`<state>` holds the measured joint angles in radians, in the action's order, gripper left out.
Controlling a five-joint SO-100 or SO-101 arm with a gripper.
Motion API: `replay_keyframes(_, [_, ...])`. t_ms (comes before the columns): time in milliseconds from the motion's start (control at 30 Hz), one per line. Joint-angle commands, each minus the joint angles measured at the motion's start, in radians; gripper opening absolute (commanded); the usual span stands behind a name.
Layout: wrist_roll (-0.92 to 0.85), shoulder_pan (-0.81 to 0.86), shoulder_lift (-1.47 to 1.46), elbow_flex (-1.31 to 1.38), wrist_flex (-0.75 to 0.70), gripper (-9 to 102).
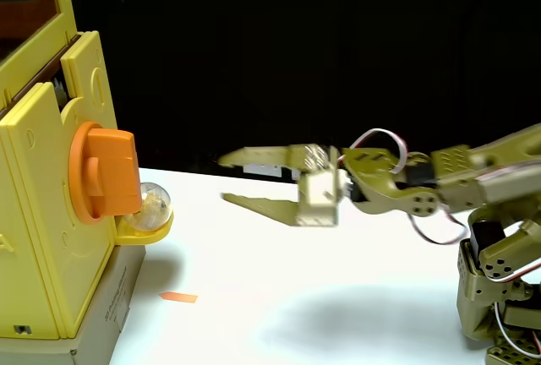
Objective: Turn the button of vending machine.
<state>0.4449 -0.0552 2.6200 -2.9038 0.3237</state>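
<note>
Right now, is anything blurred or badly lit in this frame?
In the fixed view the open gripper is smeared with motion blur, while the orange knob and yellow machine stay sharp; the background is black, and the arm throws a soft shadow on the white table.

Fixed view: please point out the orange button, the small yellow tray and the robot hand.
orange button [108, 173], fixed view, on the thick bar across the disc.
small yellow tray [158, 228], fixed view, on its front rim under the clear ball.
robot hand [223, 178], fixed view, midway between the two open fingertips.
</note>
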Motion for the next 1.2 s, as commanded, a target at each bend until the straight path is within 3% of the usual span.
replay_keyframes(0, [-0.230,-0.005,0.170,-0.146,-0.021,10])
replay_keyframes(300, [-0.245,-0.058,0.477,-0.483,0.031,0])
replay_keyframes(533, [-0.394,-0.095,0.626,-0.483,-0.368,0])
replay_keyframes(733, [-0.400,-0.080,0.770,-0.483,-0.661,1])
replay_keyframes(967, [-0.374,-0.081,0.908,-0.483,-0.953,1])
replay_keyframes(1167, [-0.403,-0.089,0.923,-0.443,-1.109,1])
